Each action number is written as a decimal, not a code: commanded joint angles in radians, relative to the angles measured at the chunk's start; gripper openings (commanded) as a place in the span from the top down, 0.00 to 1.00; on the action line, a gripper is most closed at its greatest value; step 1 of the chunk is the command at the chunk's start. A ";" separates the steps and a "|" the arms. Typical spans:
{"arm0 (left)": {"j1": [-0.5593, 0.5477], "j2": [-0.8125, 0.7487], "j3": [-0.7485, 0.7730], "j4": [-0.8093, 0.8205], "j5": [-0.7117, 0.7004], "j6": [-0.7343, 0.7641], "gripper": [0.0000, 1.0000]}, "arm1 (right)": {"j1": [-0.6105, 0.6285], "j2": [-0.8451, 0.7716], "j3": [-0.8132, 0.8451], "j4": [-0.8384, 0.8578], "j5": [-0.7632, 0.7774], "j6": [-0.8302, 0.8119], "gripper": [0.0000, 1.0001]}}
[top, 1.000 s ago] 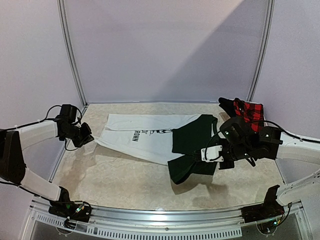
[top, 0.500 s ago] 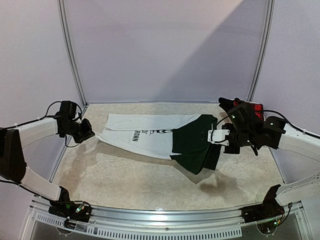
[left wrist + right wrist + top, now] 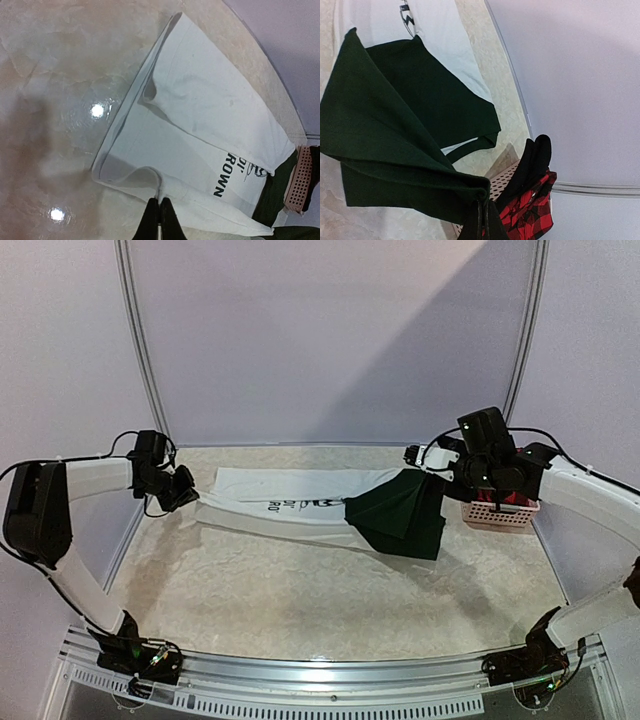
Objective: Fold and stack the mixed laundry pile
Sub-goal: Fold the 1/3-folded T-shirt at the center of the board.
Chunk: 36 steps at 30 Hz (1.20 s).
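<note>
Pink basket (image 3: 497, 514) just beside green garment (image 3: 405, 520)

The tabletop (image 3: 60, 75) looks like polished beige stone, glossy enough to mirror two lamps. The white cloth (image 3: 200, 115) is smooth and matt, with flat black print. The dark green garment (image 3: 385, 125) is soft, matt fabric. The checked shirt (image 3: 530, 215) is matt woven cloth. The basket (image 3: 301, 185) is pink perforated plastic. The front rail (image 3: 330, 668) is pale metal.
</note>
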 commanded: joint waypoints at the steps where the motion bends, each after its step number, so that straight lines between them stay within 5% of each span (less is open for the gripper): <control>1: 0.008 0.054 0.063 -0.004 0.001 0.019 1.00 | -0.050 0.064 0.026 0.108 0.023 -0.010 1.00; 36: 0.006 0.248 0.201 -0.005 -0.035 0.005 1.00 | -0.161 0.443 0.261 0.349 0.047 -0.027 1.00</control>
